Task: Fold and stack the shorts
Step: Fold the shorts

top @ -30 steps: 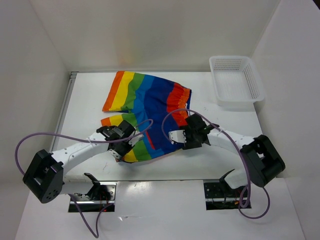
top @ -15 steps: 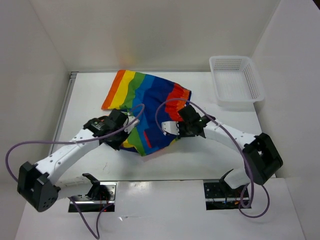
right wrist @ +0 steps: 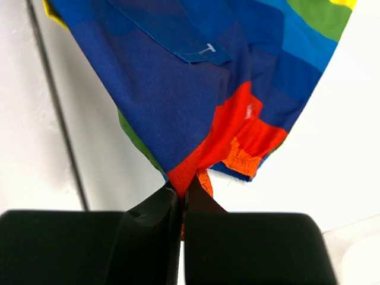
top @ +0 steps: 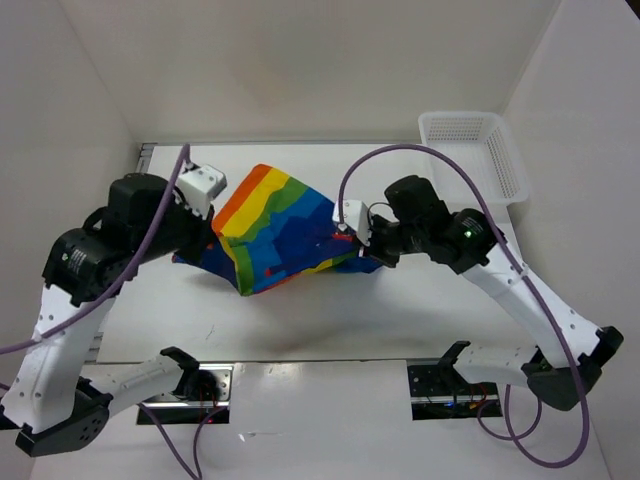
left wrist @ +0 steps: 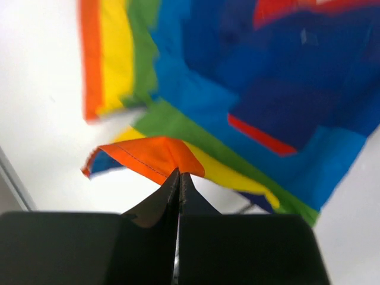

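The left gripper (left wrist: 178, 173) is clenched on an orange hem corner of the shorts (top: 280, 235), its black fingers pressed together with the cloth pinched at their tips. The right gripper (right wrist: 183, 189) is clamped just as tight on the red gathered waistband. Between the two, the rainbow-striped shorts hang spread and raised over the white table (top: 400, 320), to the left of the white mesh basket (top: 465, 140) and nearer the arm bases than it. Whether their lowest fold touches the table cannot be told. The basket holds none of the shorts, and its mesh floor is in plain sight. The right arm's purple cable (top: 400, 152) arcs just left of it. Only the overhead view takes in the basket and both arms. The blurred left wrist view and the overhead view both show a red-edged panel on the blue stripe. The right wrist view alone shows a stitched blue pocket bearing a small white mark.
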`<action>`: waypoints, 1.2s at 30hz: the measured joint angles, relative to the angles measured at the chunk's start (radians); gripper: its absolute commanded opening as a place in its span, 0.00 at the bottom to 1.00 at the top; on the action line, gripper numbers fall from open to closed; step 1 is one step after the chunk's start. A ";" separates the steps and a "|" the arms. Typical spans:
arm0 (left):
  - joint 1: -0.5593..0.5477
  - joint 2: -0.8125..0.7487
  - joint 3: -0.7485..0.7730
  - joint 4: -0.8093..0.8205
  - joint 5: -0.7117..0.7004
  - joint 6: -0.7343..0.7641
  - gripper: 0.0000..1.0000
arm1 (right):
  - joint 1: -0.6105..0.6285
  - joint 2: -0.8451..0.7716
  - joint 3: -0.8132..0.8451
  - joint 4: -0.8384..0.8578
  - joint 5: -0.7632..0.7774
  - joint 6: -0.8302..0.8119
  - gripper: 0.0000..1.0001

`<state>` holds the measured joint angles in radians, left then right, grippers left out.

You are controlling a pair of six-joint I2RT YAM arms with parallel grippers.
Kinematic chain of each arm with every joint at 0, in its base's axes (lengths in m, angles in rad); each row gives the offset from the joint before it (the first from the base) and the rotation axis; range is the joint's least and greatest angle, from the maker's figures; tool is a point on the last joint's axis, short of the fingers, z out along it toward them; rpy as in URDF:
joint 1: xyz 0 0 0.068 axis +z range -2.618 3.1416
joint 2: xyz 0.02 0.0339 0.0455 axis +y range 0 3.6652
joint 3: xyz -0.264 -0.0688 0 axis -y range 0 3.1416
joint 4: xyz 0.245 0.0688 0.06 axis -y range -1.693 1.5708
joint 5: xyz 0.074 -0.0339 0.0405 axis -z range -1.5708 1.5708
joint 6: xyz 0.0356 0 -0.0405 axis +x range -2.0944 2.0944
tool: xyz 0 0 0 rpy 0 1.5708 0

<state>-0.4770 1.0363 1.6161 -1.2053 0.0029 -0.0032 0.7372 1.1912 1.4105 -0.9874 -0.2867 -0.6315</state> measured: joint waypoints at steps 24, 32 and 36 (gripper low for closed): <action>0.227 1.084 0.510 0.344 -0.187 -0.005 0.00 | -0.449 0.267 -0.262 0.207 -0.143 -0.060 0.00; 0.229 1.226 0.656 0.342 -0.271 -0.004 0.01 | -0.488 0.503 -0.185 0.287 -0.164 -0.035 0.00; 0.237 1.287 0.701 0.364 -0.341 0.001 0.33 | -0.513 0.548 -0.145 0.338 -0.127 0.034 0.89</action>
<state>-0.2401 2.3234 2.3173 -0.8413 -0.3386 -0.0021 0.2241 1.7393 1.2655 -0.6495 -0.4133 -0.5972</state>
